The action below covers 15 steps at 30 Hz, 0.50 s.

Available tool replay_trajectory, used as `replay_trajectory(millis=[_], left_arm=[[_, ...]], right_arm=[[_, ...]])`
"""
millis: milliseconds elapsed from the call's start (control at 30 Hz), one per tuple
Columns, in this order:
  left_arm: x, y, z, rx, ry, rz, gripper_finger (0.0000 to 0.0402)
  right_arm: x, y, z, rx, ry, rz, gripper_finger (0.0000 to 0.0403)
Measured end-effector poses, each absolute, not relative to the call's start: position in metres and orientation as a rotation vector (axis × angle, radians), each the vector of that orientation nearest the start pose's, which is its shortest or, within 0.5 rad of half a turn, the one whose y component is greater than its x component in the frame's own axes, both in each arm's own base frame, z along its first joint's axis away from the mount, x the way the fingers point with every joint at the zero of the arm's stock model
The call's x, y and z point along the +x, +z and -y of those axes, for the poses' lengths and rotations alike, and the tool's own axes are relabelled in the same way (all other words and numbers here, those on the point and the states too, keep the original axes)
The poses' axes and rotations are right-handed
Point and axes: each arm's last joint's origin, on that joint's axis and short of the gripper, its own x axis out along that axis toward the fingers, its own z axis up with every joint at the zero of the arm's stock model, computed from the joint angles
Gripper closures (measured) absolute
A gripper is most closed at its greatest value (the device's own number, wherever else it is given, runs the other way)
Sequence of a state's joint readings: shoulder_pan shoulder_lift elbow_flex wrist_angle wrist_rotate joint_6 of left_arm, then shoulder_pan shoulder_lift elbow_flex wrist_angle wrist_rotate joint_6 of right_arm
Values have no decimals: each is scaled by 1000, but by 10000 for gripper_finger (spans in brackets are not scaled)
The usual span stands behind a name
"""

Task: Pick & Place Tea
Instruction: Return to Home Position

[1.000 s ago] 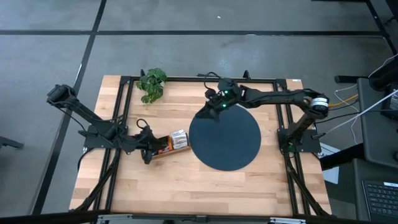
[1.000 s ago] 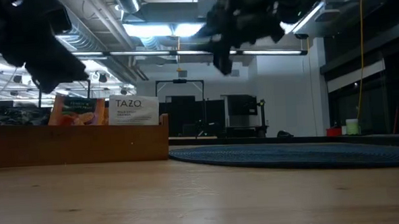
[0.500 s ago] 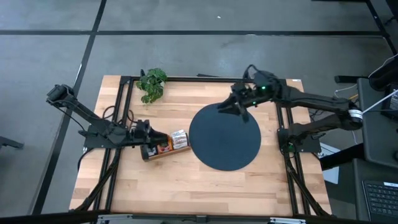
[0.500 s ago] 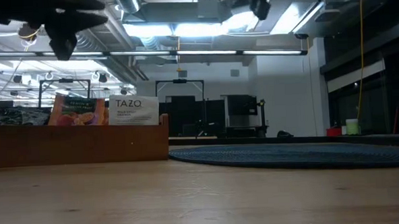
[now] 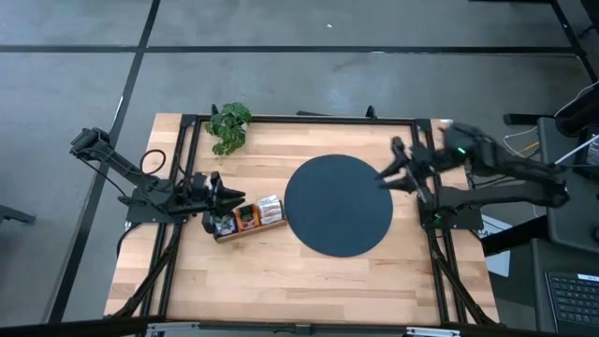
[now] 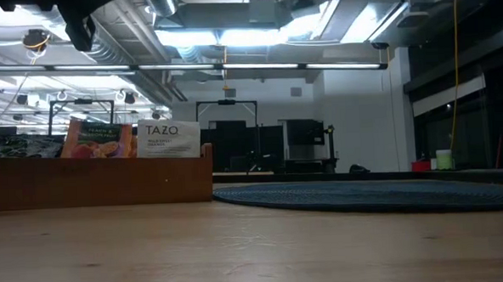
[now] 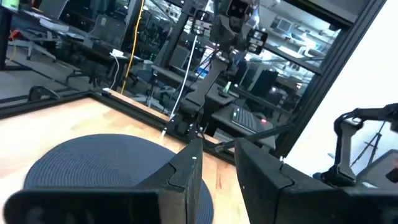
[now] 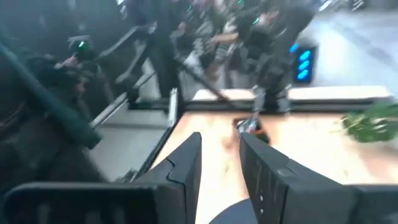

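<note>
At centre left, the left gripper, fingers slightly parted and empty, hangs beside tea bags filed in their tray; right gripper likewise at centre right, sorting apparently done.

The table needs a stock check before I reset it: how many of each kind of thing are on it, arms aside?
round mat: 1
wooden tray: 1
plant: 1
tea bags: at least 2 show in the tray, the rest too packed to count
Total: 3, plus the tea bags
</note>
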<state>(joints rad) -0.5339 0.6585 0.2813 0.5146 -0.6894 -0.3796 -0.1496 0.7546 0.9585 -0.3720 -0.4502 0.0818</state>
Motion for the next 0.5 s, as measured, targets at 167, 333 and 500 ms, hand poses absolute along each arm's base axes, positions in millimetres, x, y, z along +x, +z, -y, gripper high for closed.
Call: replay_trajectory(millis=[167, 333, 500], left_arm=[[138, 244, 60, -464, 130, 149, 307], [138, 245, 60, -492, 125, 159, 308], [137, 249, 59, -520, 132, 195, 307]], right_arm=[[125, 335, 4, 136, 170, -26, 291], [118, 287, 1, 133, 163, 141, 291], [111, 248, -1, 100, 203, 281, 291]])
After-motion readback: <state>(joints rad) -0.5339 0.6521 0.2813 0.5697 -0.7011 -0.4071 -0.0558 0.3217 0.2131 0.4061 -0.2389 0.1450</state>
